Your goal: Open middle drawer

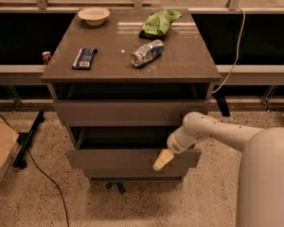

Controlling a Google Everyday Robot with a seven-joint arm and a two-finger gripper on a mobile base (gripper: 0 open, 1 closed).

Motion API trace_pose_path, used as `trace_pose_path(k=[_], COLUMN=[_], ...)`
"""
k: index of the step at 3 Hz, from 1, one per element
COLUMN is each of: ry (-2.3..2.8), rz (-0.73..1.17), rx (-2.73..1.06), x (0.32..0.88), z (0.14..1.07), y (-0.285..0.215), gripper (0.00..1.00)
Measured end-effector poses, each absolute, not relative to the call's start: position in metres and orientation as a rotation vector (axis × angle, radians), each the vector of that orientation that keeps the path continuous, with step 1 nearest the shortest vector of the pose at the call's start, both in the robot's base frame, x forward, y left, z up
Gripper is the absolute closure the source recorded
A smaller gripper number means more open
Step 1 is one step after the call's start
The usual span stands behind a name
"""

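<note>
The middle drawer (113,158) is the second of three in a grey-brown cabinet. It stands pulled out toward me, with its dark inside showing behind the flat front. My gripper (162,160) is at the right part of that front, its pale tip in front of the lower edge. The white arm (213,131) reaches in from the lower right. The top drawer (128,112) above and the lowest drawer (132,172) below sit further back.
On the cabinet top (184,65) lie a bowl (93,15), a green bag (159,22), a crushed can (146,53) and a dark flat packet (84,58). A cardboard box (0,148) and a black cable (47,178) are on the floor at left.
</note>
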State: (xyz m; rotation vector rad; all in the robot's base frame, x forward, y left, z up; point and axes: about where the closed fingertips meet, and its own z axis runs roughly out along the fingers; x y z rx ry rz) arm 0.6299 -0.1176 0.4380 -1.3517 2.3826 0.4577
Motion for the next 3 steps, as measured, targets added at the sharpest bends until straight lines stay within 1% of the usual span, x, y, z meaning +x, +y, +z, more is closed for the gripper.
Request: trace_pose_path(k=[1,2,3], ry=[2.36,2.319,2.32], rz=[0.495,0.563,0.602], rx=[-1.5,-1.678,-1.744], x=[0.62,0.596,0.573], z=[0.43,0.425,0.424], y=[-0.118,-0.123,-0.131], gripper=[0.0,0.19,0.42])
